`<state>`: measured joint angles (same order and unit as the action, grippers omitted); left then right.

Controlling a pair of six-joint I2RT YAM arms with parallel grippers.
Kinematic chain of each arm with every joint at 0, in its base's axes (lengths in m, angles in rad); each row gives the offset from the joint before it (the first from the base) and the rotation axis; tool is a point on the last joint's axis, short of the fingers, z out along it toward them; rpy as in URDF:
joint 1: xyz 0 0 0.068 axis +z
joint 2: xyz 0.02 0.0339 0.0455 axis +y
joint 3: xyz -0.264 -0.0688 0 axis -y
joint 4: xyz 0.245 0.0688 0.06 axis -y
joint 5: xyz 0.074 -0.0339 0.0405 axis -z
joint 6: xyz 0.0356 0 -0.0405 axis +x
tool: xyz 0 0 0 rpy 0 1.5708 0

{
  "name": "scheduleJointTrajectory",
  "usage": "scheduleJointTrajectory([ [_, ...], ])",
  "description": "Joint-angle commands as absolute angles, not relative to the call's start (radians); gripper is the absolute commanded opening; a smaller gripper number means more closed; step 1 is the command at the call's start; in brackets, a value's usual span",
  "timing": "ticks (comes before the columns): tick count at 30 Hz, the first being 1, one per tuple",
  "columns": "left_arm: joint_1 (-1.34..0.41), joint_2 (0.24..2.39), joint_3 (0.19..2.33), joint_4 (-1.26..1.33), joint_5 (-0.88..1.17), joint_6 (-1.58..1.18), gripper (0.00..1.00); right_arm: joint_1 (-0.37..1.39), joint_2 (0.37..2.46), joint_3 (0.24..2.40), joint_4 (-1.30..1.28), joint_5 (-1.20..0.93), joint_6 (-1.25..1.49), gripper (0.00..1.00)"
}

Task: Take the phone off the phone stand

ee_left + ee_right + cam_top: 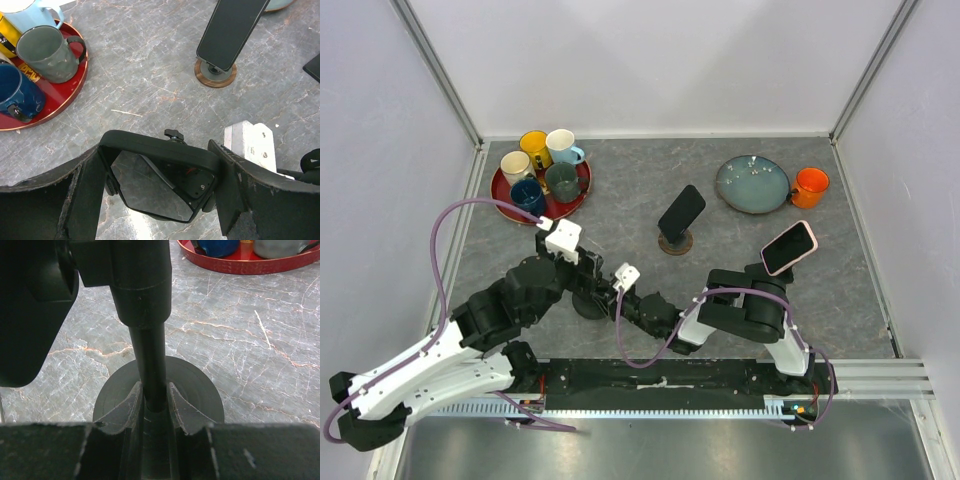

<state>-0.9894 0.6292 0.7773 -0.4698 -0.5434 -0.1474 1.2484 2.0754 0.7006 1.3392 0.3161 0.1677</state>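
Note:
A black phone (160, 182) with a glossy screen sits crosswise between my left gripper's fingers (85, 200), which press on its two long sides; the left gripper (160, 185) is shut on it. My right gripper (154, 400) is shut on the black upright post (150, 360) of the phone stand, just above its round dark base (200, 395). In the top view both grippers meet at the near middle of the table, left gripper (582, 280) and right gripper (620, 300), over the stand's base (588, 306). There the phone is hidden under the left wrist.
A second dark phone leans on a wooden-based stand (678, 240) at mid-table, also in the left wrist view (216, 75). A pink-cased phone (788, 246) stands to the right. A red tray (576, 203) with several mugs is at back left. A blue-grey plate (752, 185) and an orange mug (810, 187) are at back right.

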Motion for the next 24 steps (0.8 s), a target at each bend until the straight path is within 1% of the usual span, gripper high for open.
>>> scheduleJointTrajectory([
  [1, -0.989, 0.56, 0.945, 0.006, -0.591, -0.181, 0.02, 1.247, 2.169, 0.65, 0.942, 0.362, 0.183, 0.0],
  [6, -0.989, 0.574, 1.017, -0.12, -0.589, -0.201, 0.02, 1.247, 2.175, 0.661, 0.925, 0.371, 0.187, 0.0],
  [12, -0.989, 0.594, 1.084, -0.153, -0.581, -0.189, 0.02, 1.252, 2.18, 0.678, 0.902, 0.377, 0.186, 0.0],
  [24, -0.989, 0.638, 1.134, -0.206, -0.586, -0.183, 0.02, 1.252, 2.184, 0.693, 0.881, 0.39, 0.189, 0.0],
])
